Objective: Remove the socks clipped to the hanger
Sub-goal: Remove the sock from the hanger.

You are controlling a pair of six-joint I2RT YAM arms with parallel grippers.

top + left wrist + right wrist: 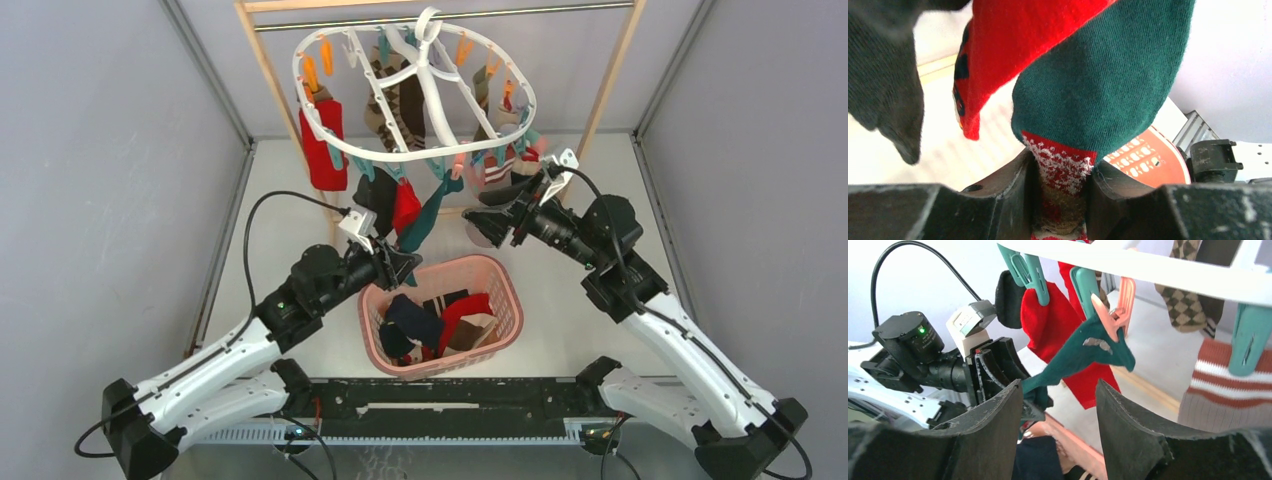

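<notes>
From above, we see the left gripper (402, 265) pinching the teal sock (428, 215), which hangs from the white hanger (428, 62) near the pink basket (465, 262). The right gripper (497, 222) sits by the hanger's front rim.

At the left wrist, our fingers (1008, 192) clamp the sock's red-and-white end.

At the right wrist, our fingers (993, 430) stand spread and empty, and a pink clip (1115, 310) grips the sock's top.
</notes>
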